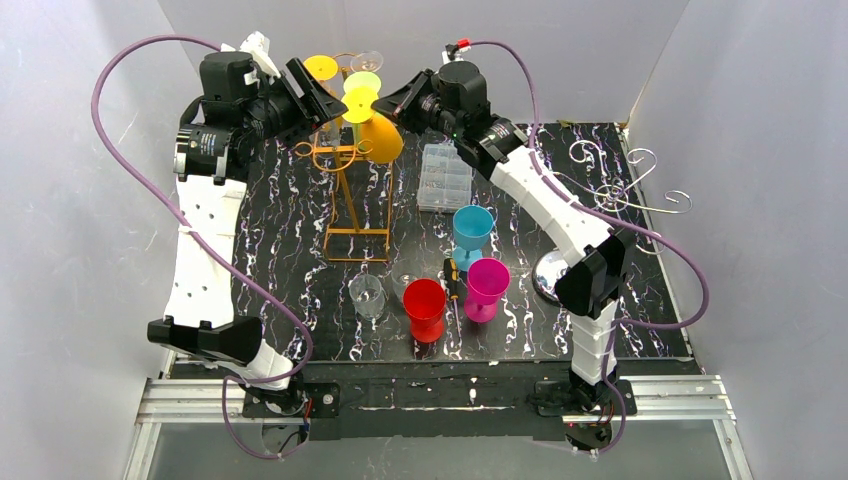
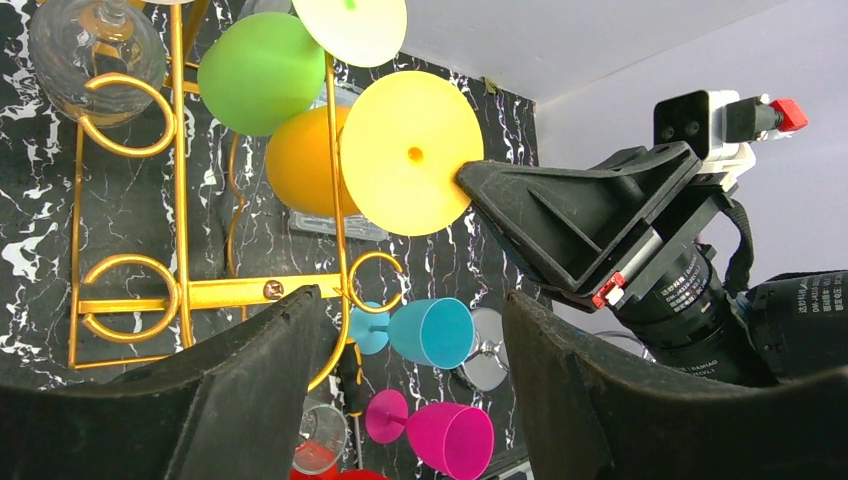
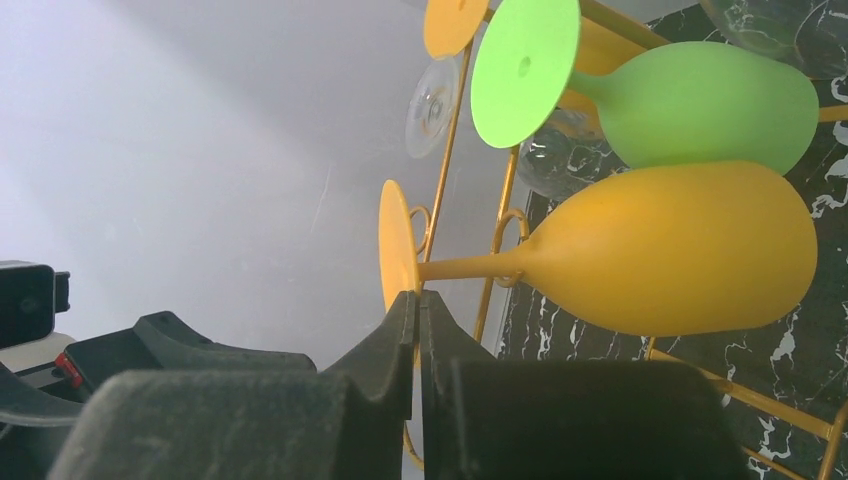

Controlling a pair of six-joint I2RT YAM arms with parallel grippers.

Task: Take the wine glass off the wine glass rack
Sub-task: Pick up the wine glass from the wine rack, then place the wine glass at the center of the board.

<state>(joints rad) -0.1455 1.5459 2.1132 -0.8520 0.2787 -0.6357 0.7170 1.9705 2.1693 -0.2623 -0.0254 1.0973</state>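
right gripper [image 3: 418, 300] clenched on the foot of the yellow glass [image 3: 680, 250], left gripper [image 2: 410, 300] open; next, slide it off the rack [image 1: 345, 200].

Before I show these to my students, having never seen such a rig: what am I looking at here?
The machine is two white robot arms, left arm and right arm, mounted on a metal rail in front of a black marbled table. The wide picture is from a fixed camera above; the other two are from cameras on the wrists. A gold rack holds a yellow wine glass, a green glass and a clear glass. On the table stand a blue glass, a pink glass, a red glass and a plastic box. The right gripper is shut on the edge of the yellow glass's foot; the left gripper is open, empty.
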